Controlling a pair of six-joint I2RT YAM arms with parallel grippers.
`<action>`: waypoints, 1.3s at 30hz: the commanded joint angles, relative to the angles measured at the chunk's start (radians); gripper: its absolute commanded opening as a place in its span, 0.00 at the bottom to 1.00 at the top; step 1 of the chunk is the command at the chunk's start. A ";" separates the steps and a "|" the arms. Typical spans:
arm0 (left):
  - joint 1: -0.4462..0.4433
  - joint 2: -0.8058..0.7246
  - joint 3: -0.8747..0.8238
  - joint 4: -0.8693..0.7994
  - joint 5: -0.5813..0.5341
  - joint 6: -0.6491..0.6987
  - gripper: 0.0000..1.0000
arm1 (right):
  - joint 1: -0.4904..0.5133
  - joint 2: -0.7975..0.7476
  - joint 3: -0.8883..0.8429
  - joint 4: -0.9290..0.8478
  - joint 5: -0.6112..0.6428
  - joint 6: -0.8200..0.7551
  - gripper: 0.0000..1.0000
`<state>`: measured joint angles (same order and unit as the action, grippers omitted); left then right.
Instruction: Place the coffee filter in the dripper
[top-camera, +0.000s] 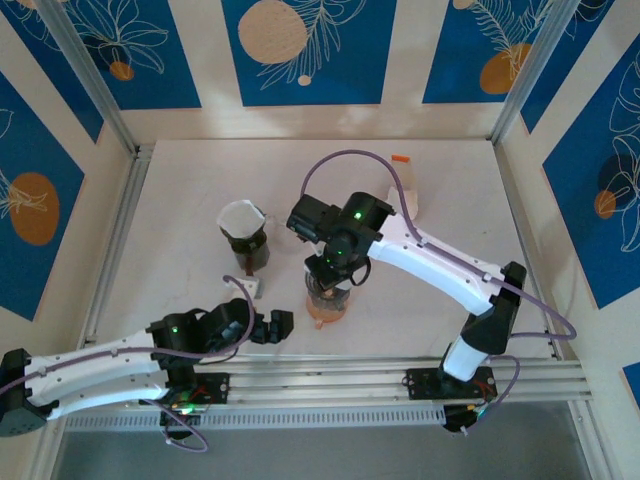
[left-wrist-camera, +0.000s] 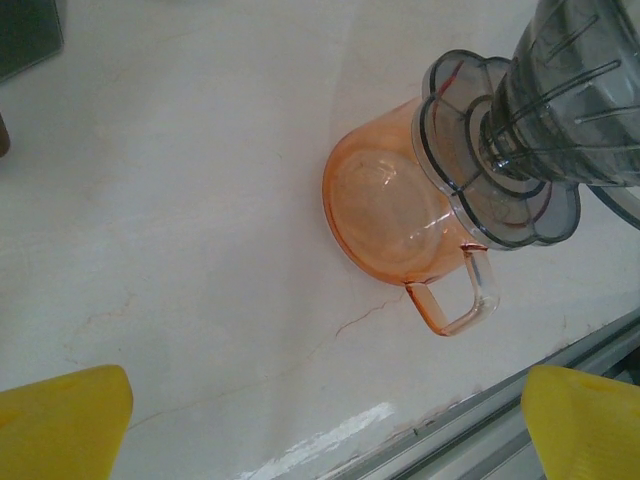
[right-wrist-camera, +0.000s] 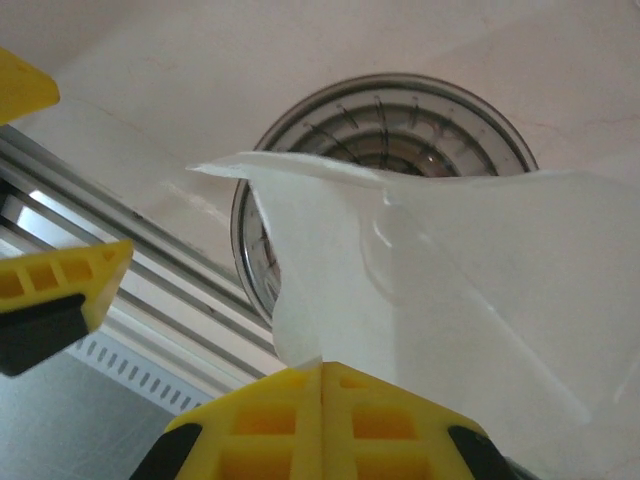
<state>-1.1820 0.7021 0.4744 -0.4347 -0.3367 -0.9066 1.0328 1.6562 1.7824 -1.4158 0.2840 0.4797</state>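
The right gripper (right-wrist-camera: 320, 372) was pinched shut on a white filter (right-wrist-camera: 430, 270), held over the mouth of the dripper (right-wrist-camera: 390, 120), which sat on an orange cup (left-wrist-camera: 385, 215). The left gripper (left-wrist-camera: 322, 425) stood wide open, empty, nearby. A dark holder (top-camera: 246, 252) behind contained filter paper (top-camera: 240, 216).

A white paper coffee filter (right-wrist-camera: 430, 290), creased and partly unfolded, hung over the open mouth of a smoky-grey ribbed plastic dripper (right-wrist-camera: 400, 115). The dripper stood upright atop an orange see-through cup (left-wrist-camera: 385, 215) with a handle.
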 joint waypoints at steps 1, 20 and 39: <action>0.009 0.008 0.033 0.029 0.025 0.018 1.00 | -0.016 0.011 -0.046 0.042 -0.037 -0.021 0.00; 0.010 0.019 0.086 0.032 0.059 0.033 0.96 | -0.001 -0.244 -0.200 0.189 0.042 0.036 0.53; 0.217 0.375 0.480 0.007 0.229 0.240 0.67 | -0.001 -0.391 -0.498 0.405 0.120 0.076 0.15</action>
<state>-0.9722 1.0355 0.9100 -0.4191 -0.1257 -0.7204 1.0252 1.2907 1.3083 -1.0428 0.3878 0.5350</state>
